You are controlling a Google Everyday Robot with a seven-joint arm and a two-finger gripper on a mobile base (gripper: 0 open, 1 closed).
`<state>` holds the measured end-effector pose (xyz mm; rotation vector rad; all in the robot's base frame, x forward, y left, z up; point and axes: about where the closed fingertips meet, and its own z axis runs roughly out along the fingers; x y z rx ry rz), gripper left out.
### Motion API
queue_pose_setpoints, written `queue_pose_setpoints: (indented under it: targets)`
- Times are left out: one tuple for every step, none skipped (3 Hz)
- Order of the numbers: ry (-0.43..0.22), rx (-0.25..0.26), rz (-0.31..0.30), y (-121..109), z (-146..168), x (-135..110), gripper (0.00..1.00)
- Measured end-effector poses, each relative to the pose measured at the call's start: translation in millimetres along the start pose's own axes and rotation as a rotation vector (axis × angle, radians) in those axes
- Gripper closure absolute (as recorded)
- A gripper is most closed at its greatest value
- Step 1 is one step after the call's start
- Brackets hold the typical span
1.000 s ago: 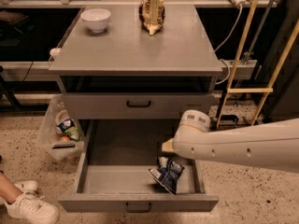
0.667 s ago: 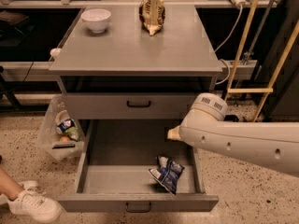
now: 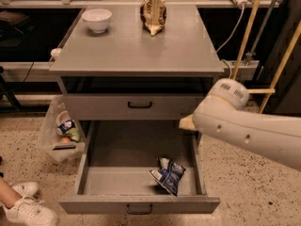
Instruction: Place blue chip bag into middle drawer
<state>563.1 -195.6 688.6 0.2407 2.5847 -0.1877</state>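
The placing looks essentially done: the blue chip bag (image 3: 168,174) lies on the floor of the open middle drawer (image 3: 103,202), in its front right part, close to the right wall and near the front panel. Nothing grips it. The end effector (image 3: 186,122) shows only as a tan tip poking out from behind the thick white arm (image 3: 249,131), up by the drawer's rear right corner and well apart from the bag; whether it is wide or narrow cannot be told. What seems left is to clear the arm away (and perhaps push the drawer shut, though the task does not ask for it).

The bag is crumpled and partly propped up. Its long axis appears to run roughly front to back, slanted a little, with the lower end pointing toward the drawer front.

On the tabletop (image 3: 136,46) stand a white bowl (image 3: 97,19) and a tan snack bag (image 3: 153,13).
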Motion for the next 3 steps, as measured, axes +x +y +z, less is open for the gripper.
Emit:
queue_pose_setpoints:
  targets:
    - [-0.084, 0.040, 0.069, -43, -73, -61, 0.00]
    - [-0.162, 0.104, 0.157, -81, -160, -94, 0.00]
    - [-0.163, 0.119, 0.160, -86, -169, -95, 0.00]
